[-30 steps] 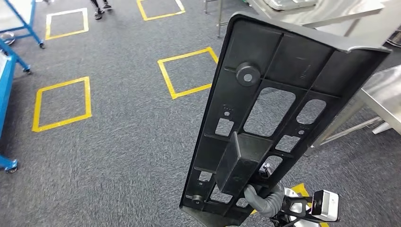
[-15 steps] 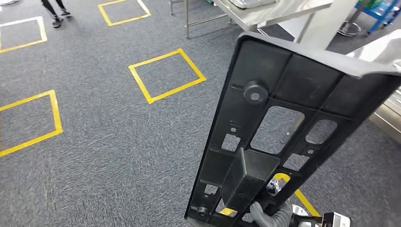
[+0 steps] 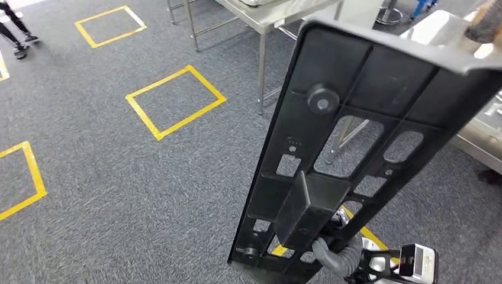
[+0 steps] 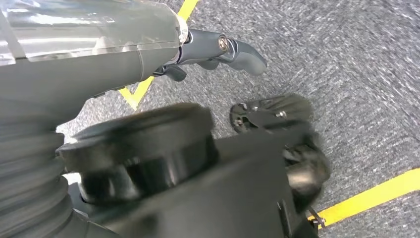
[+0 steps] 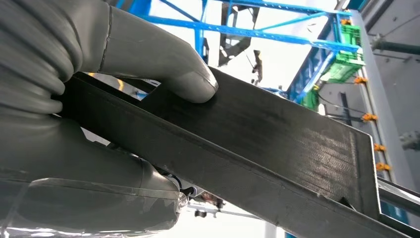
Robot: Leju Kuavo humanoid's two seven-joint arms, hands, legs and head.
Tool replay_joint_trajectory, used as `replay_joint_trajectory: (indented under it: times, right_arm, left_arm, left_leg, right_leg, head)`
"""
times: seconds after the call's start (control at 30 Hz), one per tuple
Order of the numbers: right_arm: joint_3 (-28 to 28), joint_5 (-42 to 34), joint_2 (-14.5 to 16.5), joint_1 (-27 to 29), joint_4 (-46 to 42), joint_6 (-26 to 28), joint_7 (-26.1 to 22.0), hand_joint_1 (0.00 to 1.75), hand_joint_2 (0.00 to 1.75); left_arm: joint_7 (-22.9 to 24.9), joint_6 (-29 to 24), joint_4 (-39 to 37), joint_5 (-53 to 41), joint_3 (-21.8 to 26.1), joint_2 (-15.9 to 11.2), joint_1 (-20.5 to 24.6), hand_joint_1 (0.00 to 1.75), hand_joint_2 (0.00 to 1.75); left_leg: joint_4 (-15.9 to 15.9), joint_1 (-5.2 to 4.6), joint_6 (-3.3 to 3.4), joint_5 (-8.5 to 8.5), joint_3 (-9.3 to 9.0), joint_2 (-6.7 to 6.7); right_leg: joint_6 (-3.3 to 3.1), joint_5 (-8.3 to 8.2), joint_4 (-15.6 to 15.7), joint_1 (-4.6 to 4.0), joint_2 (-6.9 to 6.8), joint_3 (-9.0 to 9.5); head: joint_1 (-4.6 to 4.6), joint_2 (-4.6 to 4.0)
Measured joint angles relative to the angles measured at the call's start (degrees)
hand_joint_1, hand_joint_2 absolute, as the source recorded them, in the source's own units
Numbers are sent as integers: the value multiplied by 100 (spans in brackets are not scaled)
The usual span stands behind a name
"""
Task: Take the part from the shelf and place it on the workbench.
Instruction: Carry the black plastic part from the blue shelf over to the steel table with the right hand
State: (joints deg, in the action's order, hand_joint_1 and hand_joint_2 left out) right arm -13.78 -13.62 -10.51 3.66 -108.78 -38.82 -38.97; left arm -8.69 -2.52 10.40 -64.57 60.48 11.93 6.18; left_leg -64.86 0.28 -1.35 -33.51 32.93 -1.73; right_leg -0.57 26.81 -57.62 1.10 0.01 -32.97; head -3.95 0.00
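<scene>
Grey carpet floor (image 3: pixel 118 195) with yellow tape squares (image 3: pixel 174 102) takes the left half of the head view. Steel workbench (image 3: pixel 269 15) at upper centre. Black ribbed part (image 3: pixel 355 142) stands tilted through the right half, off the floor, its lower end in the right hand (image 3: pixel 334 255) at bottom right. Right wrist view adds the grip detail: grey thumb (image 5: pixel 188 82) pressed on the part's flat edge (image 5: pixel 277 134), fingers closed beneath. Left hand (image 4: pixel 223 49), left wrist view: fingers loosely extended over carpet, holding nothing.

No legible txt, labels or nos. anywhere.
</scene>
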Motion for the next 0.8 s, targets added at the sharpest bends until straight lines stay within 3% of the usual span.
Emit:
replay_joint_trajectory:
  times: [0.07, 0.1, 0.13, 0.17, 0.23, 0.3, 0.37, 0.4, 0.47, 0.53, 0.6, 0.63, 0.67, 0.73, 0.8]
  right_arm:
    - [-29, -57, 0, -130, 120, -67, 10, 175, 175]
    - [-39, -78, 0, -178, 184, -94, 11, 175, 175]
    - [-46, -93, 0, -221, 246, -117, 12, 175, 175]
    - [-54, -102, 0, -262, 302, -131, 13, 175, 175]
    - [-67, -113, 0, -343, 389, -144, 10, 175, 175]
    - [-76, -124, 0, -420, 468, -152, 6, 175, 175]
    - [-81, -133, -1, -468, 540, -162, 2, 175, 175]
    - [-82, -138, -2, -478, 571, -167, -1, 175, 175]
    - [-85, -149, -5, -522, 631, -185, -5, 175, 175]
    - [-98, -164, -5, -600, 700, -219, -12, 175, 175]
    - [-118, -171, -4, -687, 806, -244, -20, 175, 175]
    - [-126, -171, -4, -738, 871, -253, -22, 175, 175]
    - [-133, -171, -4, -794, 932, -262, -23, 175, 175]
    - [-149, -171, 0, -929, 1025, -282, -22, 175, 175]
    - [-183, -179, 16, -1062, 1098, -299, -17, 175, 175]
  left_arm:
    - [-40, -24, 0, 34, 42, -1, -17, 0, 175]
    - [-60, -34, 0, 47, 62, -2, -21, 0, 175]
    - [-75, -43, 0, 57, 79, -2, -23, 0, 175]
    - [-85, -52, 0, 66, 90, -2, -22, 0, 175]
    - [-91, -68, 0, 78, 105, -1, -21, 0, 175]
    - [-90, -80, 0, 84, 122, 0, -20, 0, 175]
    - [-88, -87, 0, 88, 131, 3, -16, 0, 175]
    - [-88, -88, 0, 90, 132, 6, -13, 0, 175]
    - [-87, -89, 0, 93, 134, 15, -10, 0, 175]
    - [-88, -89, 0, 118, 144, 17, -21, 0, 175]
    - [-96, -89, 0, 164, 175, 17, -29, 0, 175]
    - [-103, -89, 0, 187, 197, 19, -25, 0, 175]
    - [-109, -89, 0, 203, 217, 21, -18, 0, 175]
    - [-116, -90, 0, 226, 246, 34, -5, 0, 175]
    - [-117, -91, 0, 248, 267, 48, 0, 0, 175]
  left_leg:
    - [-753, 3, -19, -271, 382, 119]
    - [-911, 3, -22, -259, 481, 131]
    - [-854, 5, -18, -138, 480, 140]
    - [-579, 11, -10, 74, 379, 173]
    - [197, 39, 19, 476, 76, 411]
    - [618, 48, 61, 598, -88, 593]
    - [668, 38, 131, 591, -105, 525]
    - [700, 39, 175, 611, -113, 465]
    - [765, 47, 260, 650, -131, 323]
    - [780, 25, 300, 651, -133, 170]
    - [777, 6, 313, 640, -132, 12]
    - [775, 2, 313, 634, -134, -62]
    - [772, -1, 308, 625, -140, -127]
    - [764, -21, 279, 599, -164, -235]
    - [751, -53, 233, 571, -183, -332]
  right_leg:
    - [-18, -6, -4, -6, 135, -9]
    - [-18, -6, -6, -9, 204, -6]
    - [-16, -6, -10, -11, 274, 1]
    - [-11, -3, -16, -10, 343, 9]
    - [23, 9, -48, -12, 478, -2]
    - [92, 1, -75, -7, 594, -56]
    - [179, -33, -56, 7, 701, -100]
    - [212, -23, -67, 10, 666, -117]
    - [263, 161, -349, -6, 401, -256]
    - [293, 514, -1045, -10, 116, -586]
    - [315, 675, -1593, 4, 49, -848]
    - [319, 602, -1578, 9, 31, -836]
    - [315, 441, -1337, 13, -3, -706]
    - [276, 98, -530, -18, -232, -273]
    - [207, -21, -59, -72, -409, -42]
  head:
    - [-1, 0]
    - [-1, 0]
    - [-1, 0]
    - [-1, 0]
    - [-1, 0]
    - [-1, 0]
    - [-1, 0]
    - [0, 0]
    - [1, 0]
    - [1, 0]
    - [0, 0]
    - [0, 0]
    - [1, 0]
    - [1, 0]
    - [0, 0]
